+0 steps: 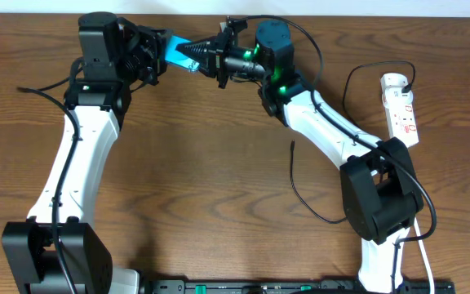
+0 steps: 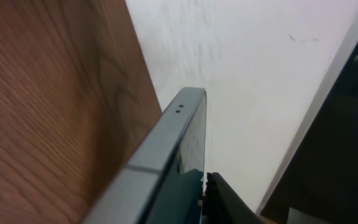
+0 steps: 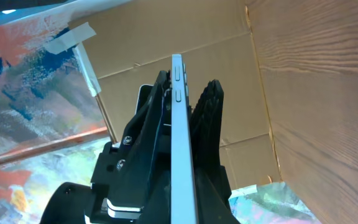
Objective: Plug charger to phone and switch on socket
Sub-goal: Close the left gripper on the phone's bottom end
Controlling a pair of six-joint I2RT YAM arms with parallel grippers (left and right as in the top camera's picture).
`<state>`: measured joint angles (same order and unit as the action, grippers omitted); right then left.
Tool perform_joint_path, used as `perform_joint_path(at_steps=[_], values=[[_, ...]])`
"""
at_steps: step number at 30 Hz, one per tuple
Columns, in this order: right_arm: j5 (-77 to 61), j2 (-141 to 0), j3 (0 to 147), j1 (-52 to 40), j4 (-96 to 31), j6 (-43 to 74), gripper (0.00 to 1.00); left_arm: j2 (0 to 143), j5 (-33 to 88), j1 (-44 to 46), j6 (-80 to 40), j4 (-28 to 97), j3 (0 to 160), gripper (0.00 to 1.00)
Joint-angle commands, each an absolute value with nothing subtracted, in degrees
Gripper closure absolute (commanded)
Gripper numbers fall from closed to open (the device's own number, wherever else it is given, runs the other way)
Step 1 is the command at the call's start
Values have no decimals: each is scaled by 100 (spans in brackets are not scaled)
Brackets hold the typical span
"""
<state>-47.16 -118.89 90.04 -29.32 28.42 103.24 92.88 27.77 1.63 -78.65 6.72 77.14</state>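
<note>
Jaws on the right arm are closed tight on the phone [image 1: 175, 47]. Jaws on the left arm touch its other end; I cannot tell if they grip. It is up off the counter [image 1: 219, 163], far middle. Socket [image 1: 400, 104] lies far right.

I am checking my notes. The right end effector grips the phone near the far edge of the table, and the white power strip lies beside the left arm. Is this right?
Not fully. The overhead view shows the white power strip beside the right arm, not the left. The rest stands: the right end effector grips the phone near the far edge of the table.
</note>
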Motion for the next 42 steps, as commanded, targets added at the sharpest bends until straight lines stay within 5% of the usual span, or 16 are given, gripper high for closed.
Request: perform_joint_path(at_steps=[1, 42], values=[[-4984, -11839, 9096, -2856, 2812, 10324, 99, 9161, 3111, 169, -7832, 447, 7756, 74], [-4987, -11839, 9096, -2847, 2961, 10324, 99, 9161, 4025, 169, -7830, 78, 7756, 85]])
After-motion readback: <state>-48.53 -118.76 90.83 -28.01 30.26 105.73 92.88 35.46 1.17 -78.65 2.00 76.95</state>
